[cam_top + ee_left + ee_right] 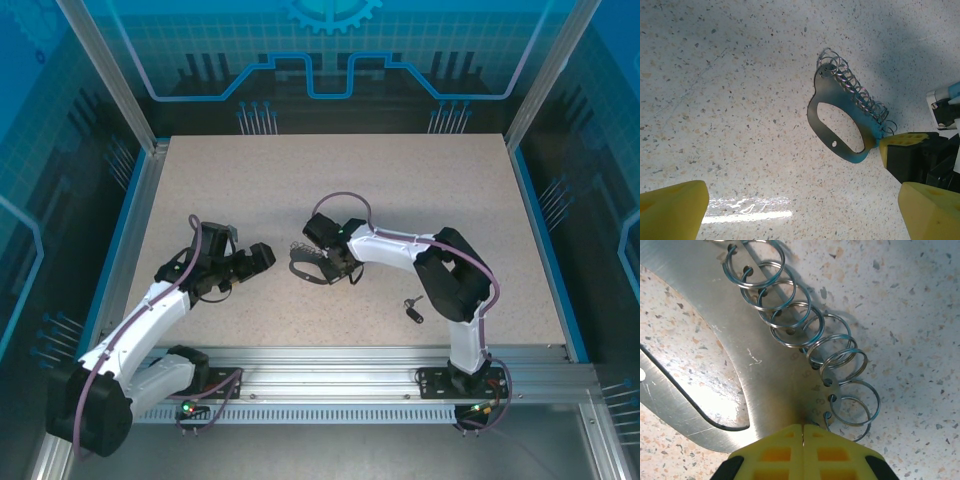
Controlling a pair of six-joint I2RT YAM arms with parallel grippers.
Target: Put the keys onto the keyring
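Note:
The keyring (308, 263) is a flat metal oval loop with several split rings along one edge, lying mid-table. My right gripper (335, 262) is shut on the end of its plate. In the right wrist view the yellow fingertips (804, 427) meet on the plate (765, 370) beside the lowest ring (852, 410). One small key (412, 310) with a black head lies alone on the table, right of and nearer than the keyring. My left gripper (258, 258) hangs open just left of the keyring (813, 114), its yellow fingers (670, 210) wide apart with nothing between them.
A speckled beige tabletop (400, 190) is bounded by blue and aluminium rails (350, 355) at the near edge and sides. The right arm's elbow (450, 265) stands right of the key and the keyring. The right gripper's yellow finger (902, 142) touches the keyring's near end.

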